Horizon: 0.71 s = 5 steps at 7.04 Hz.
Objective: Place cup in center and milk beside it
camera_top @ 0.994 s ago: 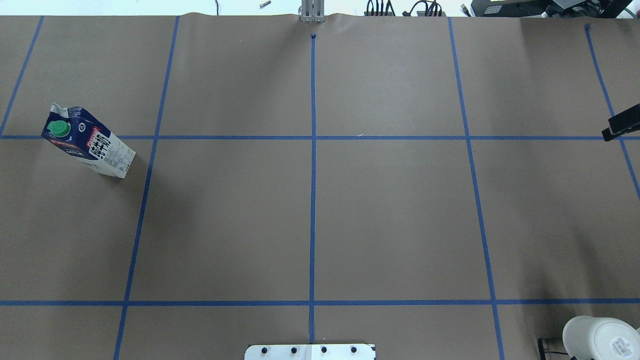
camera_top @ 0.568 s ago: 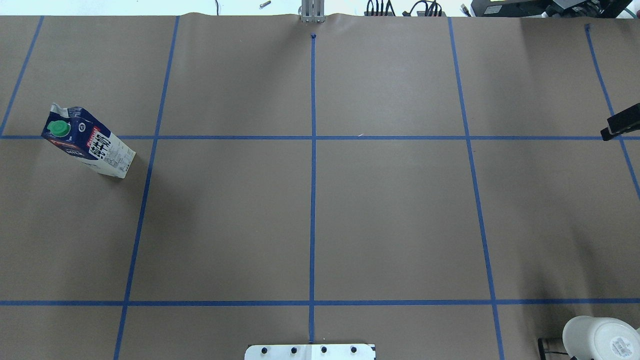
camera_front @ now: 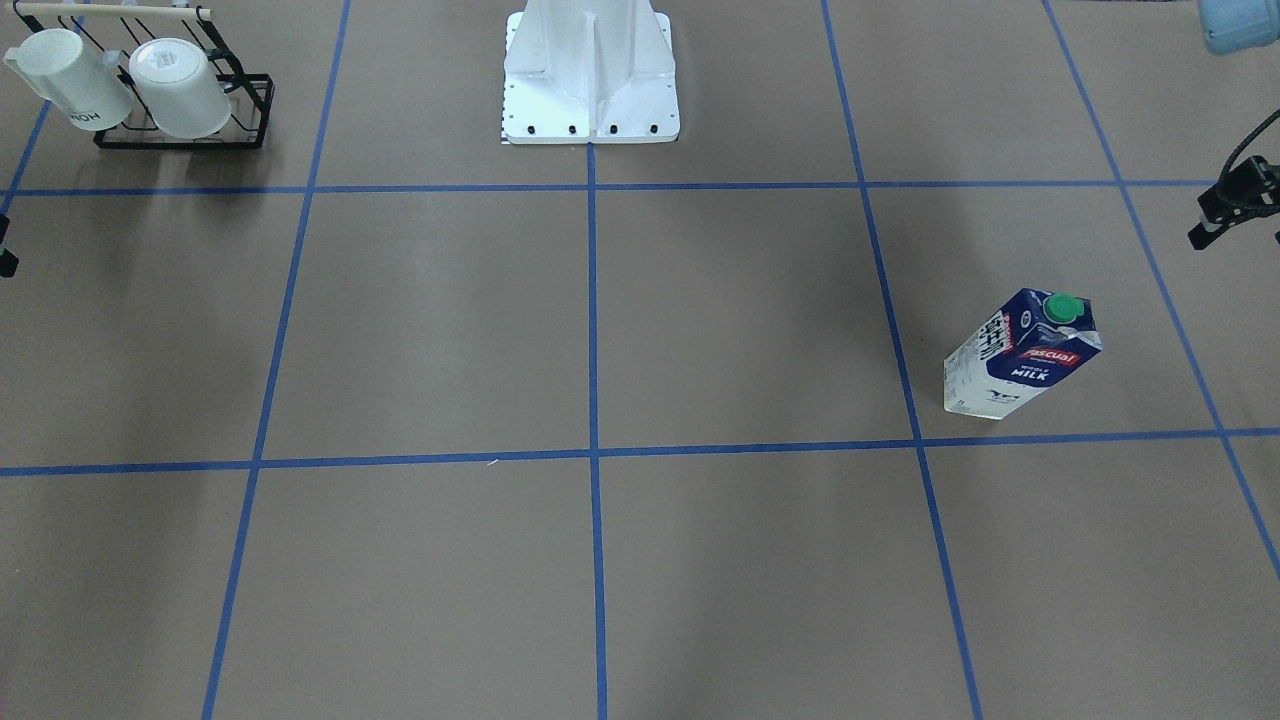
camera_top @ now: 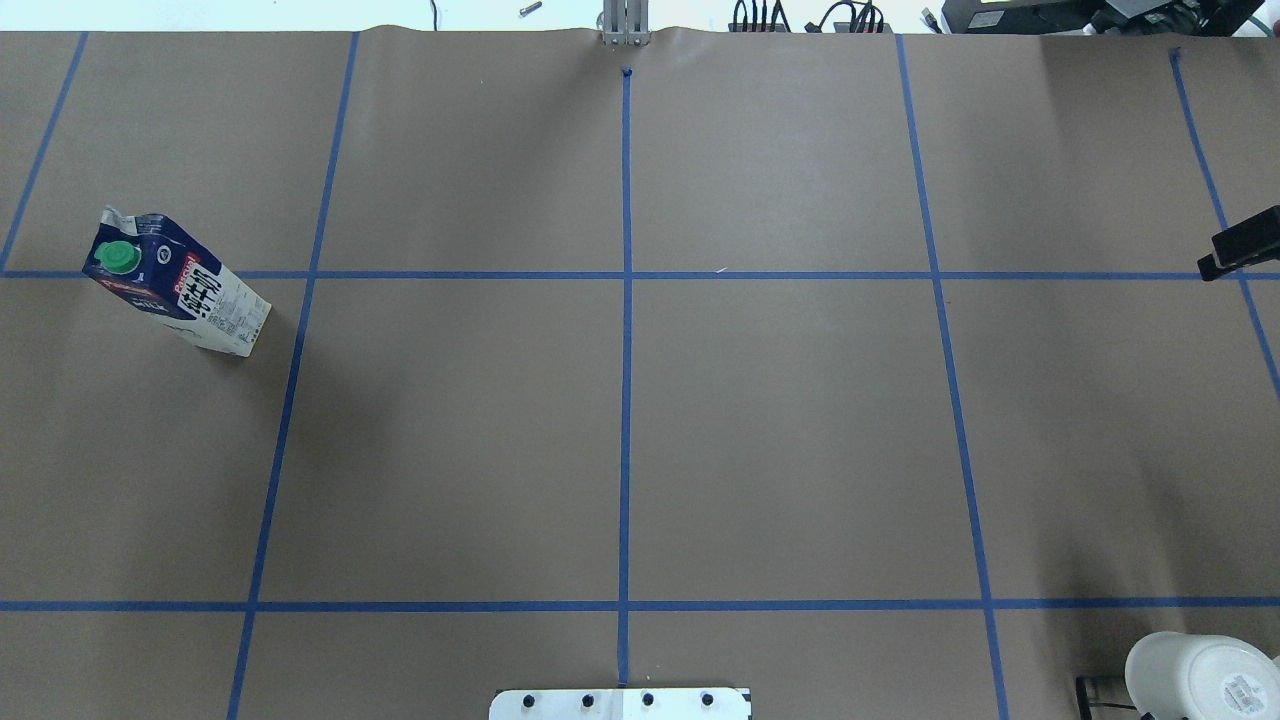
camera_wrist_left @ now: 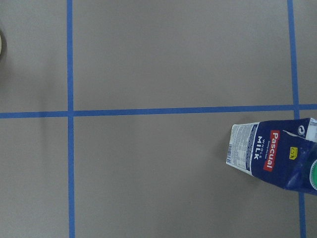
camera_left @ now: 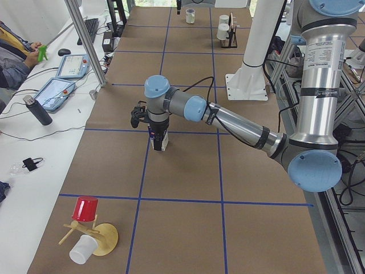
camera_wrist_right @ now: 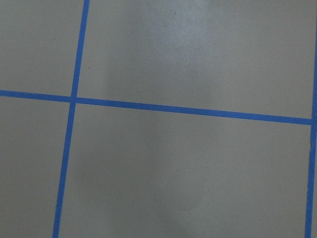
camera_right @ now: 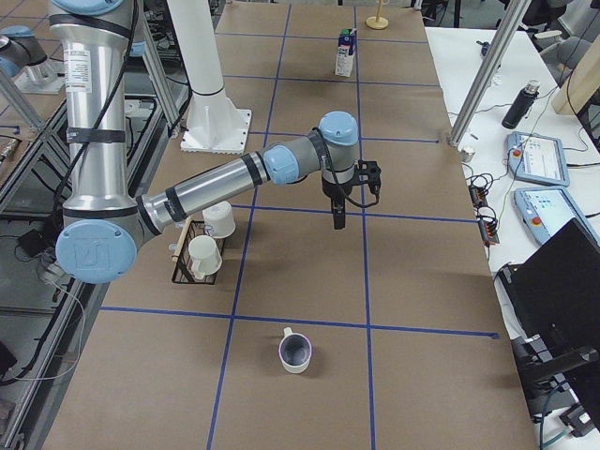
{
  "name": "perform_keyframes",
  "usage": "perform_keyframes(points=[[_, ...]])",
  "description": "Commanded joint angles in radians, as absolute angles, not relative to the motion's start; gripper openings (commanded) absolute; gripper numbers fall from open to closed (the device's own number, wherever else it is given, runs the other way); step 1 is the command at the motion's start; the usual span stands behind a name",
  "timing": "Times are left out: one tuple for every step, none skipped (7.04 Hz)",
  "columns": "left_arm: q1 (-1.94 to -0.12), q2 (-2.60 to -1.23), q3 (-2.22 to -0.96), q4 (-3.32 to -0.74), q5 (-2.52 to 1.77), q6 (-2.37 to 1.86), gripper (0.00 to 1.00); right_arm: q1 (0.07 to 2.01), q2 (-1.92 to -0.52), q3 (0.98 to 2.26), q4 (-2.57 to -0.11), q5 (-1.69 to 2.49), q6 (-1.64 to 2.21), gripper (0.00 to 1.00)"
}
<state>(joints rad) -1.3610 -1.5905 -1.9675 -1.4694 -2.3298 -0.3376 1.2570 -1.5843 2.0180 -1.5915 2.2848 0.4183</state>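
The milk (camera_top: 175, 285) stands upright at the table's far left; it also shows in the front view (camera_front: 1020, 355), small and far in the right side view (camera_right: 346, 52), and at the lower right of the left wrist view (camera_wrist_left: 272, 156). The cup (camera_right: 295, 352), white with a dark inside, stands upright near the table's right end and shows only in the two side views. My left gripper (camera_left: 153, 123) hangs above the table close by the milk; whether it is open or shut I cannot tell. My right gripper (camera_right: 337, 217) hangs over bare paper, away from the cup; only a black part of it shows in the overhead view (camera_top: 1240, 245), and its state I cannot tell.
A black wire rack (camera_front: 250, 105) holds two white mugs near the robot's base (camera_front: 590, 100) on its right. A wooden stand with a red cup (camera_left: 85, 208) and a white cup sits at the table's left end. Blue tape lines grid the brown paper.
The black part of my right gripper at the overhead view's right edge has shifted slightly left. The milk has not moved.
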Motion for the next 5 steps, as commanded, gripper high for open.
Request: perform_keyframes(points=[[-1.359,-1.597,-1.964,-1.474,-2.33,-0.339,0.98,1.249,-1.585,2.02,-1.589,2.283,0.431,1.0],[-1.359,-1.598,-1.965,-1.476,-2.332,-0.337,0.98,1.247,-1.588,2.02,-1.591,2.289,0.425,1.0],[-1.361,-1.597,-1.97,-1.476,-2.332,-0.333,0.98,1.244,-1.594,2.02,-1.592,2.293,0.423,1.0],[-1.361,-1.589,-1.974,-1.474,-2.338,-0.331,0.98,1.244,-1.638,1.999,-1.592,2.289,0.407,1.0],[-1.361,-1.589,-1.956,-1.476,-2.339,-0.333,0.98,1.277,-1.666,1.967,-1.594,2.292,0.244,1.0]])
